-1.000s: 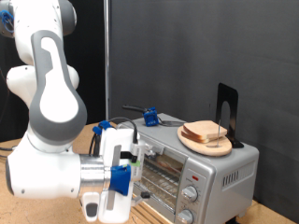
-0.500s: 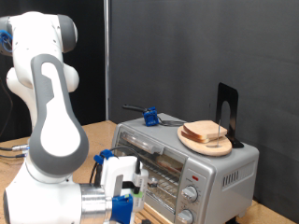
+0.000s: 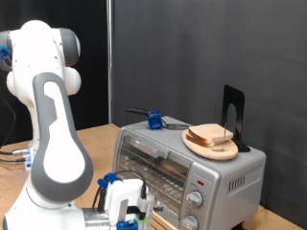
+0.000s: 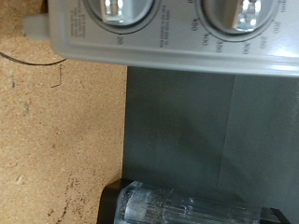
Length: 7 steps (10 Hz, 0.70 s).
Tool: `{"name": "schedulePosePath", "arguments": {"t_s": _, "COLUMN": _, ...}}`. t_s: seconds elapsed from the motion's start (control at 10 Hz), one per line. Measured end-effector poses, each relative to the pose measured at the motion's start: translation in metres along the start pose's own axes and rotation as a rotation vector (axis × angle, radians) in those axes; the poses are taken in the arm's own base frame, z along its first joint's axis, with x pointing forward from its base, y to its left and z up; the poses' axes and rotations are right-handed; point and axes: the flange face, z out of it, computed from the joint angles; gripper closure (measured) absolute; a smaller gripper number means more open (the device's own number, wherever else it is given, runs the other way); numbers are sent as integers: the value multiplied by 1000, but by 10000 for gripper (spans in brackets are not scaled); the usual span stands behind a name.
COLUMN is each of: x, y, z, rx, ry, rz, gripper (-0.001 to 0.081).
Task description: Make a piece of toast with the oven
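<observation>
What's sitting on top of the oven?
On the oven sit a wooden plate with toast, a black stand and a black-handled tool. The plate's middle is hidden.

You are looking at a robot lab test cell, not a home kitchen. Black curtains [image 3: 192,48] close off the back, and a white robot arm [image 3: 53,115] stands on a bare particle-board bench [image 4: 56,140]. The oven [image 3: 187,172] sits alone on it, with loose cables [image 3: 14,153] trailing at the exterior view's left.
</observation>
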Motion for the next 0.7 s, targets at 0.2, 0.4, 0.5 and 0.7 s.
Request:
{"name": "schedulePosePath", "arguments": {"t_s": 0.2, "x": 9, "y": 5, "z": 6, "rx": -9, "ry": -5, "rz": -2, "gripper": -3}}
{"name": "schedulePosePath", "arguments": {"t_s": 0.4, "x": 18, "y": 7, "z": 16, "rx": -11, "ry": 7, "rz": -16, "gripper": -3}}
{"name": "schedulePosePath", "arguments": {"t_s": 0.5, "x": 19, "y": 8, "z": 24, "rx": -11, "ry": -1, "rz": -26, "gripper": -3}}
{"name": "schedulePosePath", "arguments": {"t_s": 0.7, "x": 19, "y": 8, "z": 38, "rx": -14, "ry": -19, "rz": -45, "gripper": -3}}
